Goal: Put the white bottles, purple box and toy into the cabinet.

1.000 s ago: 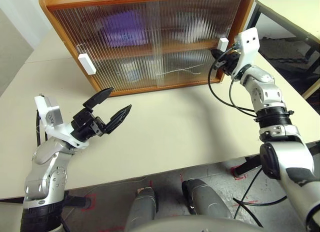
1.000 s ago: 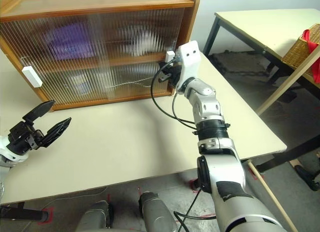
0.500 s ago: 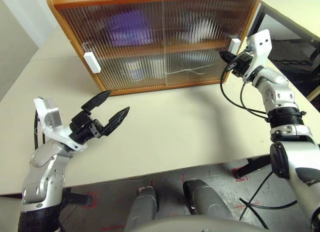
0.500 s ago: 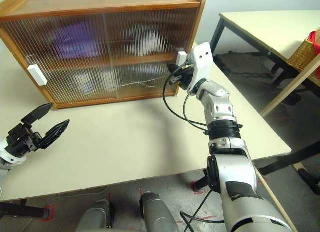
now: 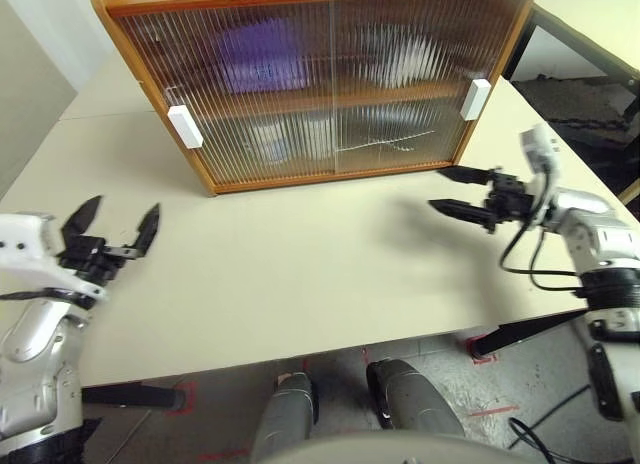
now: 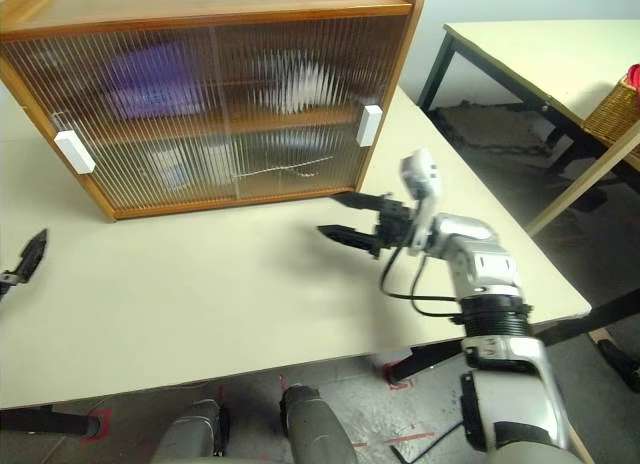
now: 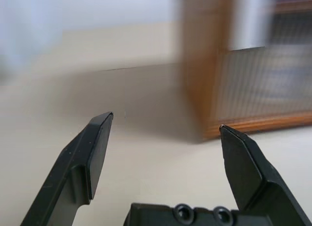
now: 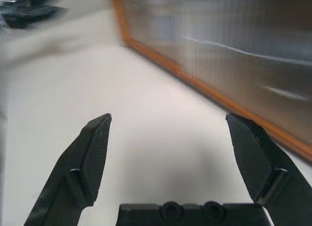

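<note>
The cabinet (image 5: 140,59) stands at the back of the table with both ribbed sliding doors drawn shut. Behind the left door, on the upper shelf, the purple box (image 5: 255,59) shows as a blur. A whitish blur (image 5: 400,56) lies behind the right door; I cannot tell whether it is the toy. A pale shape (image 5: 272,139) on the lower shelf may be a white bottle. My right gripper (image 5: 437,187) hangs open and empty in front of the cabinet's right end, apart from it. My left gripper (image 5: 125,208) is open and empty over the table's left side.
White block handles sit on the left door (image 5: 183,126) and the right door (image 5: 476,98). Bare tabletop (image 5: 310,254) stretches between my grippers. A second table (image 6: 530,54) with a wicker basket (image 6: 612,109) stands off to the right.
My right gripper has left the right door's handle, opened, and drawn back toward me and down. My left arm has swung out to the left, still open.
</note>
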`<state>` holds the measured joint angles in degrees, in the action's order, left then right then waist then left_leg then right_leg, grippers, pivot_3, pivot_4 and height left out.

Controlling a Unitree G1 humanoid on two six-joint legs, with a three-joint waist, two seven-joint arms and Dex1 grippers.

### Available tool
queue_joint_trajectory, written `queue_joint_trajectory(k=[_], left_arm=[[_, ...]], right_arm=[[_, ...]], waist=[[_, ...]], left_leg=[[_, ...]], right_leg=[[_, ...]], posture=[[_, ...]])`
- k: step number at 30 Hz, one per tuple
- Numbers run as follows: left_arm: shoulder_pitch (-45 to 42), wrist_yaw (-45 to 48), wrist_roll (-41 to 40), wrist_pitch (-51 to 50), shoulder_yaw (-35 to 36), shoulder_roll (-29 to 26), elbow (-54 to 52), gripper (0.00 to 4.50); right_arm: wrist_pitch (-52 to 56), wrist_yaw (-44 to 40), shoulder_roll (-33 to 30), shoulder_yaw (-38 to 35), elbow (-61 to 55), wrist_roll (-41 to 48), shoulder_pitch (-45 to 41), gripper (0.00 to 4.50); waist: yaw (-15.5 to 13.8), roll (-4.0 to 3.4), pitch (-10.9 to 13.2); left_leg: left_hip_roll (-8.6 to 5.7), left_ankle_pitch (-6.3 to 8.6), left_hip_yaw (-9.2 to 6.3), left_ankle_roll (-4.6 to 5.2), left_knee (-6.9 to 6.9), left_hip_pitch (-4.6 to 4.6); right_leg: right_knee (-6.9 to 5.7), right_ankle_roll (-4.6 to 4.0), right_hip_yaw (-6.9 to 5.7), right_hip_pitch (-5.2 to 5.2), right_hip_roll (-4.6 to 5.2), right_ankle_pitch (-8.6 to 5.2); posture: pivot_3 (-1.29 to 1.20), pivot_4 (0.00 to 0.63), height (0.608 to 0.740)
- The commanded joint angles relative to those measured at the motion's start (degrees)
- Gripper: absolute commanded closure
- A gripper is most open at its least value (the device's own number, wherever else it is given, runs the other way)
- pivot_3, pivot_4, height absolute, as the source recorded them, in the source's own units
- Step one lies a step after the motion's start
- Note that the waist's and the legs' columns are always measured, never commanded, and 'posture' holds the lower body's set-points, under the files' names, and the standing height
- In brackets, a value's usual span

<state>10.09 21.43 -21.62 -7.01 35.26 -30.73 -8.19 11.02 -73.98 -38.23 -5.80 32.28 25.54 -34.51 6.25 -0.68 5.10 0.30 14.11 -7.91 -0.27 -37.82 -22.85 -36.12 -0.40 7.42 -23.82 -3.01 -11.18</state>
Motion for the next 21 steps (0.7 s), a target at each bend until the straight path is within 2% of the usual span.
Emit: queue_joint_trajectory(k=[1, 5, 10, 18, 21], left_arm=[[-1.2, -3.8, 2.5, -2.7, 0.8, -0.8, 4.7, 0.0], [-7.0, -6.9, 3.0, -1.7, 1.2, -1.4, 8.7, 0.0], [-12.6, -8.9, 2.6, -0.6, 3.0, -2.8, 14.2, 0.0], [-8.1, -6.4, 4.4, 1.4, 1.5, -3.5, 15.3, 0.0], [-7.4, -6.7, 3.5, 3.2, 1.3, -0.7, 14.7, 0.0]], right_arm=[[-6.1, 11.9, -2.0, -6.6, 14.9, -2.4, -5.4, 0.04], [-12.3, 19.8, -2.4, -11.2, 25.7, -3.0, -9.1, 0.04], [-15.9, 18.7, -1.6, -12.3, 30.1, -3.5, -9.4, 0.04], [-21.8, 20.3, -0.6, -14.4, 32.4, -3.6, -8.3, 0.04], [-25.7, 24.3, -0.7, -15.1, 33.3, -4.8, -8.7, 0.04]], waist=[[-0.4, -0.05, 0.1], [-1.6, 0.11, 0.2], [-2.2, 0.22, 0.3], [-1.7, 0.21, 0.3], [-1.8, 0.25, 0.3]], left_leg=[[0.0, 0.01, 0.0, -0.01, 0.02, 0.05], [0.18, 0.02, -0.12, -0.02, 0.14, 0.25], [0.28, 0.02, -0.12, -0.02, 0.67, 0.56], [0.31, 0.04, 0.34, -0.01, 1.03, 0.7], [0.27, 0.16, 0.42, -0.01, 1.01, 0.64]], right_leg=[[-0.02, 0.08, 0.04, 0.01, 0.0, -0.05], [-0.17, 0.08, 0.08, -0.01, -0.09, -0.03], [-0.22, -0.19, 0.01, -0.03, -0.2, 0.13], [-0.07, -0.32, 0.36, -0.04, -0.17, -0.05], [0.02, -0.2, 0.58, -0.04, -0.15, -0.13]], posture=[[-0.11, 0.115, 0.74], [-0.09, 0.117, 0.74], [-0.12, 0.117, 0.74], [-0.13, 0.112, 0.74], [-0.11, 0.104, 0.74]])
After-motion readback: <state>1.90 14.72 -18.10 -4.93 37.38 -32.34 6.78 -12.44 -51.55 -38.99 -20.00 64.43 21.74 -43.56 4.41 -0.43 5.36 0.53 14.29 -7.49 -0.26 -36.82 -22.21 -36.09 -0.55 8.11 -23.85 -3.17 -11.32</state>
